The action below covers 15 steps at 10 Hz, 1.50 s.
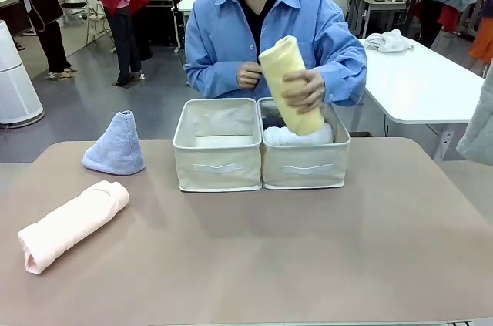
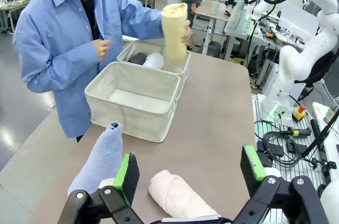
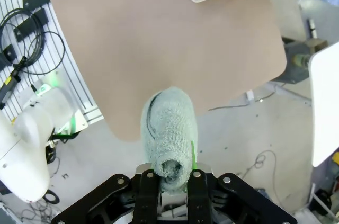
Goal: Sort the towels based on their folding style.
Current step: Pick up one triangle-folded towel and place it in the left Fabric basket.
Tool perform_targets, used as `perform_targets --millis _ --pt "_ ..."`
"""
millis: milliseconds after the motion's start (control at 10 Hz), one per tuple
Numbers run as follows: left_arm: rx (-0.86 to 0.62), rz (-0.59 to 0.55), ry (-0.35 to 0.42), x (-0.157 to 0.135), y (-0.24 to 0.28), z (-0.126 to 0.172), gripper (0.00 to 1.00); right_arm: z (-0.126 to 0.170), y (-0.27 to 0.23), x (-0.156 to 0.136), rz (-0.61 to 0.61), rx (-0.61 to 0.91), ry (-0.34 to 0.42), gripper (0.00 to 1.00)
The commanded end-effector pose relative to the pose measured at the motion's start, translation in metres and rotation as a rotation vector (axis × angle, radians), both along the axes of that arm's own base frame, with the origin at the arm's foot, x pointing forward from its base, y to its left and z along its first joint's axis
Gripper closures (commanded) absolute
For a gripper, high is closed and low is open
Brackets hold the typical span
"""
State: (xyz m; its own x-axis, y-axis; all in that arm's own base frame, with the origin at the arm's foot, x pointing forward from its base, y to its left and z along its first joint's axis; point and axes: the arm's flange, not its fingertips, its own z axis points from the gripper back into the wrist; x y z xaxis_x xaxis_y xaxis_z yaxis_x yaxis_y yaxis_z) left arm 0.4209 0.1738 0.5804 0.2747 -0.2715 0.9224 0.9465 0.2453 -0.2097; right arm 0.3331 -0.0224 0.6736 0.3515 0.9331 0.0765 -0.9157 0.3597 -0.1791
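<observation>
The left claw (image 2: 189, 177) is spread wide with nothing in it, its green-padded fingers (image 2: 127, 173) standing apart above the desk (image 2: 222, 113). A pink rolled terry towel (image 2: 177, 196) lies on the desk just below the gap between them, not touched by either finger. Just beside it stands a lavender-blue cone-shaped terry towel (image 2: 100, 159), upright on its base.

The right claw (image 3: 171, 174) is closed narrowly on one end of a grey-green cone-shaped terry towel (image 3: 169, 128). It holds the towel out over the desk's corner and the floor beyond.

Across the desk, a person's hand (image 1: 308, 91) grips a yellow rolled terry towel (image 1: 289, 79), standing it nearly upright in the right-hand beige fabric bin (image 1: 306, 166). A white rolled towel (image 1: 296, 136) lies in that bin, with a dark grey one (image 2: 139, 59) behind it. The left-hand beige bin (image 1: 218, 164) sits touching it.
</observation>
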Motion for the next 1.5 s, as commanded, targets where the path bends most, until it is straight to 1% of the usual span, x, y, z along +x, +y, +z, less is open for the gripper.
perform_targets --millis 0,100,300,500,600,800,900,1000,1100,1400 --pt "-0.017 0.001 -0.020 -0.002 -0.001 0.001 0.00 -0.002 0.007 0.009 0.023 0.026 -0.014 0.82" --pt "-0.017 0.001 -0.020 -0.002 -0.001 0.001 0.00 -0.001 0.010 0.015 0.035 0.029 -0.014 0.82" --pt "-0.017 0.001 -0.020 -0.002 -0.001 0.001 0.00 0.009 0.027 0.038 0.101 0.044 -0.042 0.82" --pt "-0.017 0.001 -0.020 -0.002 -0.001 0.001 0.00 0.018 0.054 0.069 0.204 0.067 -0.035 0.82" --pt "-0.017 0.001 -0.020 -0.002 -0.001 0.001 0.00 0.024 0.069 0.088 0.234 0.062 -0.027 0.82" --pt "-0.017 0.001 -0.020 -0.002 -0.001 0.001 0.00 0.033 0.092 0.111 0.279 0.056 -0.008 0.82" --pt "-0.017 0.001 -0.020 -0.002 -0.001 0.001 0.00 0.035 0.098 0.116 0.294 0.056 0.001 0.82" --pt "-0.017 0.001 -0.020 -0.002 -0.001 0.001 0.00 0.033 0.096 0.117 0.299 0.037 0.040 0.82" --pt "-0.017 0.001 -0.020 -0.002 -0.001 0.001 0.00 0.022 0.103 0.112 0.273 0.053 -0.019 0.82" --pt "-0.017 0.001 -0.020 -0.002 -0.001 0.001 0.00 0.022 0.103 0.112 0.273 0.053 -0.019 0.82"
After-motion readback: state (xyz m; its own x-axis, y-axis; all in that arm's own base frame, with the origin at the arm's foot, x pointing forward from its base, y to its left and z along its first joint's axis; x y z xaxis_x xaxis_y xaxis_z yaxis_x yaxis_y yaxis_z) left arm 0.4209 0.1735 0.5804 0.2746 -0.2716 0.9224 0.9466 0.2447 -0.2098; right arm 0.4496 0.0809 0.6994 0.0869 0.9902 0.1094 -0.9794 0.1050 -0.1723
